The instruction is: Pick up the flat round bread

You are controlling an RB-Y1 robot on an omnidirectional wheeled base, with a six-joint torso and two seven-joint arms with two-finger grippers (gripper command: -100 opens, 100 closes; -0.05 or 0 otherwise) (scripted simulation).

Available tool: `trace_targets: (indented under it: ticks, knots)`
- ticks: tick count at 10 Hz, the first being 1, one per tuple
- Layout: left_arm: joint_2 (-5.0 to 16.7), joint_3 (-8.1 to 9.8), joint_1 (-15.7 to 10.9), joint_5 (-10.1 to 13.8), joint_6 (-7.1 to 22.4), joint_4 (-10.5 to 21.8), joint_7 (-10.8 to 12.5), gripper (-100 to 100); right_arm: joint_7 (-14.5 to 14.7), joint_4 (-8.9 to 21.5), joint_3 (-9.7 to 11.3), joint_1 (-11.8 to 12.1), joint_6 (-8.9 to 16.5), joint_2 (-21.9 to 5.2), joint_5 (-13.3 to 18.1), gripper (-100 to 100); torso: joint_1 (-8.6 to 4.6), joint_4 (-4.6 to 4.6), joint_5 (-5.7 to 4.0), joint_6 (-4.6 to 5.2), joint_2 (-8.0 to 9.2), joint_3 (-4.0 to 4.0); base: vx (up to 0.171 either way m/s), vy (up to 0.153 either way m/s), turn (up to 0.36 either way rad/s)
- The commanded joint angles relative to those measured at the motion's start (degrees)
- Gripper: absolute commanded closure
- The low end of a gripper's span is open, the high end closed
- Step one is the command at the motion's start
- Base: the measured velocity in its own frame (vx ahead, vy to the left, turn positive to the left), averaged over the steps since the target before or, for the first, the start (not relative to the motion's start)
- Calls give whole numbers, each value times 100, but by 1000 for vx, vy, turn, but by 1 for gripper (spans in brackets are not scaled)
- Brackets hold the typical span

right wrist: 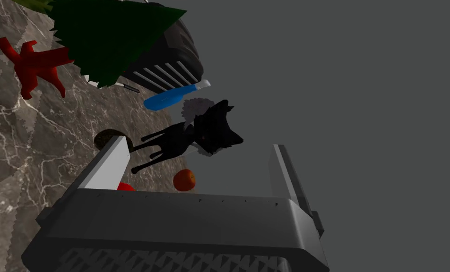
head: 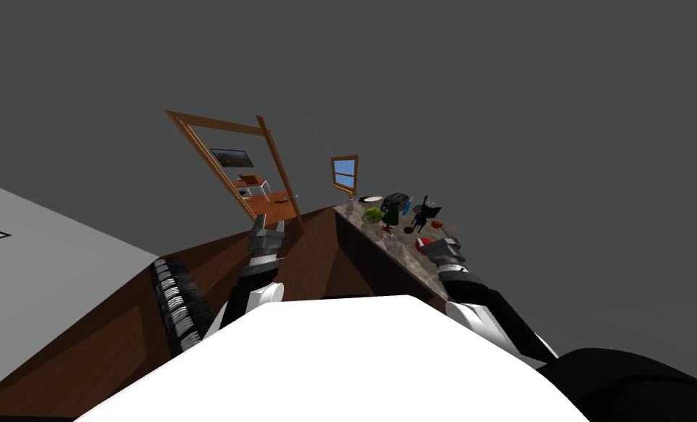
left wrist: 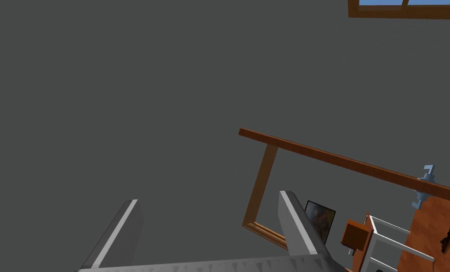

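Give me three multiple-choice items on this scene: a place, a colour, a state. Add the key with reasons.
1. The black animal figure is on: A) the floor; B) the marbled counter; C) a chair.
2. The handle beside the ribbed black box is: A) blue; B) yellow; C) pink.
3. The right gripper is: A) open; B) shut on the figure; C) shut, empty.
Key: B, the marbled top lies under it; A, plainly blue; A, its fingers stand wide apart.

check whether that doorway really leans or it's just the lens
Head view: the door frame and the counter splay apart, so the slant is the wide lens's. Right wrist view: the black cat figure renders as a flat unshaded silhouette.
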Motion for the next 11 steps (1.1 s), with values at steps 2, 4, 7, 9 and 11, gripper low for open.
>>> trace_targets:
  ticks: [2,4,7,9,11]
  knots:
    - [0,0,0,0,0,0,0,0,-361,-32,-239,223,466,-3,-265,-100,-1,0,0,2,0,0,34,25,105]
    - [0,0,1,0,0,0,0,0,-588,-36,-404,375,837,-18,-454,-100,-1,-1,0,2,-3,-2,41,21,112]
    - [0,0,0,0,0,0,0,0,-859,-35,-567,529,1282,-35,-645,-100,-2,-2,0,-1,-10,-6,53,16,119]
    - [0,1,1,0,0,0,0,0,-1119,-27,-726,685,1591,-55,-838,-100,-6,-1,-1,3,-2,-2,34,9,69]
    - [0,1,1,0,0,0,0,0,-1366,-13,-880,841,1971,-77,-1032,-100,-5,-2,-1,2,-9,-5,64,13,143]
